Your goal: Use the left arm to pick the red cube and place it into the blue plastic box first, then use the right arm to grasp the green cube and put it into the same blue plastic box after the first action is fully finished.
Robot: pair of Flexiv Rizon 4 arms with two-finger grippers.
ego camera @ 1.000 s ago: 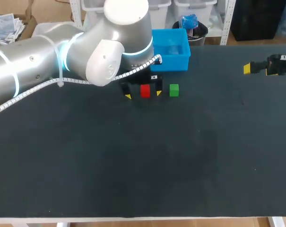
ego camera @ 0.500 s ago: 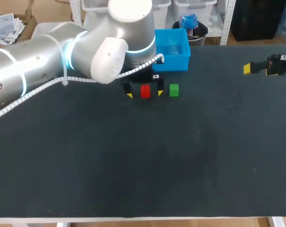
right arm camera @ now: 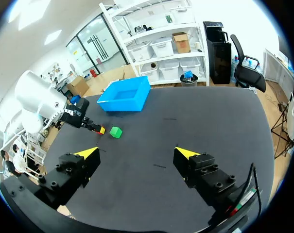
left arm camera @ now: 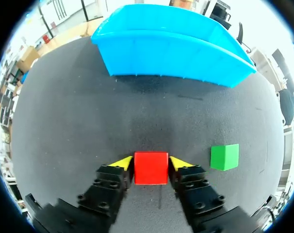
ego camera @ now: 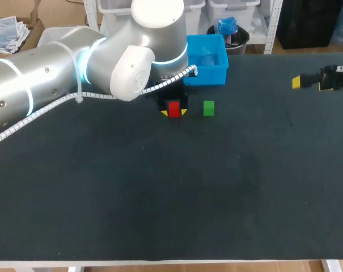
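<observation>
Dark matte table [ego camera: 160, 198] across the whole head view, carrying everything. Left arm [ego camera: 58, 79], large and silver, in from the left side and stretched over to the far middle of the table. Right arm [ego camera: 337, 78] barely in at the far right edge, well apart from the work. Blue plastic box [ego camera: 206, 59] open-topped at the table's far edge, just beyond the cubes. Left gripper [left arm camera: 151, 162] down at table level, jaws closed onto the red cube [left arm camera: 150, 168], one yellow tip against each of two opposite faces, so gripping it. Red cube apparently resting on the mat, not lifted, with the box straight ahead of the fingers. Right gripper [right arm camera: 137, 153] hanging above the table's right part, jaws spread wide, nothing between them. Green cube [left arm camera: 224, 157] near the red cube on its right, apart from it and from the nearer finger, untouched. Judged step: first action, grasp made, lift not yet begun; roughly a quarter through the whole task. Next move, as judged: raise high enough to clear the box wall, carry forward over the box, release inside. Care needed on the lift to avoid nudging the green cube. Right arm to hold off until the red cube is in the box and the left arm is out of the way. Count: one table, two arms, one box, two grippers, two cubes (one red, one green).
</observation>
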